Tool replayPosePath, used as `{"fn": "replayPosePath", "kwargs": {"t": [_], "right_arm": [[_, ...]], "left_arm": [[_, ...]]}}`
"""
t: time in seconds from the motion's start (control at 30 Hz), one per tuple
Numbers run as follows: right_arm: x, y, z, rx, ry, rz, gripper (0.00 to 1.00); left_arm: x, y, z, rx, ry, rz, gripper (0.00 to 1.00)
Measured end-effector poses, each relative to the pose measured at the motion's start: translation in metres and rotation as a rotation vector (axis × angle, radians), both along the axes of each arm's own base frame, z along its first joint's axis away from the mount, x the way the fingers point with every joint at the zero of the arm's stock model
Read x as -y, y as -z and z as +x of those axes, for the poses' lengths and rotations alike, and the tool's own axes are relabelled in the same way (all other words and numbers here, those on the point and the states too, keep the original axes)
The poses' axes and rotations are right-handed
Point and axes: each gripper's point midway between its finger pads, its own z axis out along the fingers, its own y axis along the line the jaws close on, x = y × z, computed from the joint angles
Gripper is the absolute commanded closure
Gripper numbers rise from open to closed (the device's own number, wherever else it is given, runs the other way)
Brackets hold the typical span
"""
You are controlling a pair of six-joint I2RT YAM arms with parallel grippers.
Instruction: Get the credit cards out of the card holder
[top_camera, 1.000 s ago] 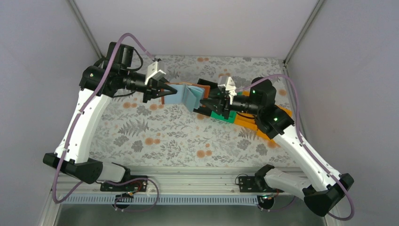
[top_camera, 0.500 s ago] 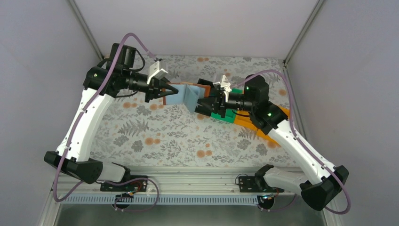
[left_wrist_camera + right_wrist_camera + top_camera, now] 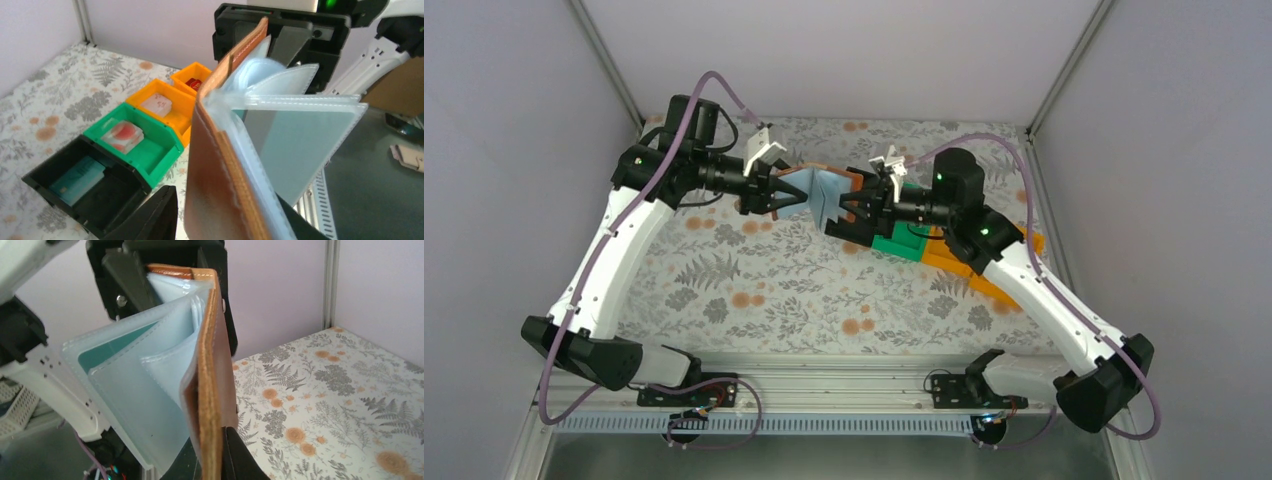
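The brown card holder [image 3: 824, 195] hangs open in the air between my two grippers, its pale blue-grey sleeves fanned out. My right gripper [image 3: 852, 212] is shut on the edge of its right brown cover [image 3: 212, 385]. My left gripper [image 3: 786, 192] stands open around the other cover [image 3: 220, 165], with a gap between its left finger [image 3: 155, 212] and the leather. A teal credit card [image 3: 112, 351] shows inside one sleeve. More credit cards lie in the bins: a teal one [image 3: 77, 181], a pale red-marked one [image 3: 122, 136] and a pale one [image 3: 157, 105].
A black bin [image 3: 35, 182], a green bin [image 3: 894, 243] and orange bins [image 3: 964, 262] stand in a row on the flowered table right of centre, under the right arm. Grey walls close in the table on three sides.
The right gripper has closed on the card holder's cover and the left gripper has opened off it. The right gripper has shifted slightly toward the back of the table.
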Motion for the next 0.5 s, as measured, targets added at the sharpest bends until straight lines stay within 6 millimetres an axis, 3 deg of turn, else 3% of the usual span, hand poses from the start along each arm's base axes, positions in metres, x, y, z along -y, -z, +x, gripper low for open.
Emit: {"fn": "replayPosePath", "kwargs": {"t": [0.17,0.23,0.5], "right_arm": [[-0.007,-0.004,0.015,-0.081,0.085,0.013,0.96],[-0.006,-0.004,0.023,-0.112,0.13,0.019,0.96],[-0.004,-0.002,0.038,-0.193,0.215,0.035,0.96]], "left_arm": [[0.0,0.01,0.007,-0.016,-0.024,0.014,0.2],[0.0,0.01,0.008,-0.004,-0.025,0.016,0.01],[-0.002,0.012,0.012,0.032,-0.041,0.037,0.0]]}}
